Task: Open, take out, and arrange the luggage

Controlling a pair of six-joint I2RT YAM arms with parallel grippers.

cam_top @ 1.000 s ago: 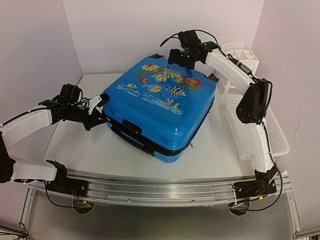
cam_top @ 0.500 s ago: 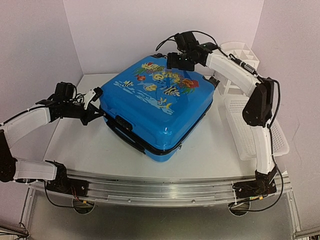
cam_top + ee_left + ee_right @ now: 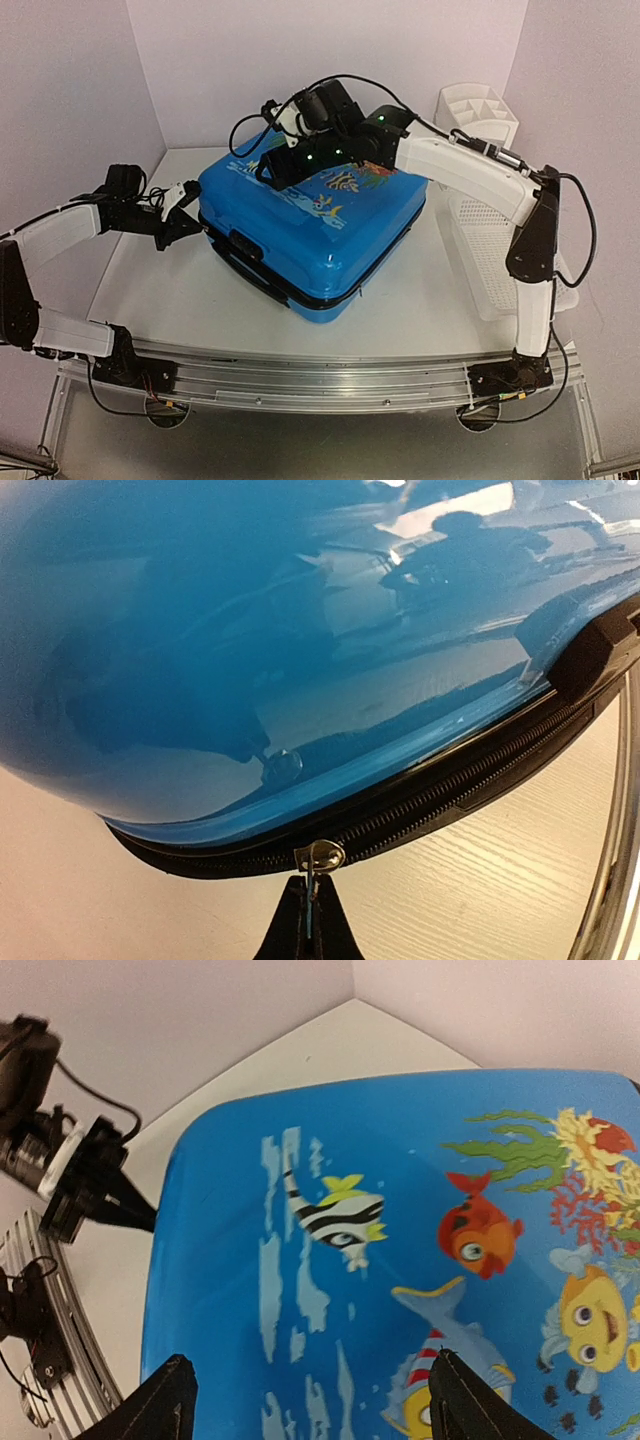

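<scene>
The blue suitcase (image 3: pixel 330 250) lies flat and closed in the middle of the white table (image 3: pixel 420 300), its fish-print lid facing up and a white basket (image 3: pixel 490 270) just beside it on the right. The right gripper (image 3: pixel 272 168) hangs over the lid with its fingers spread wide, holding nothing. The left gripper (image 3: pixel 309 920), at the suitcase's left corner, is pinched tight on the small metal zipper pull (image 3: pixel 320 857).
</scene>
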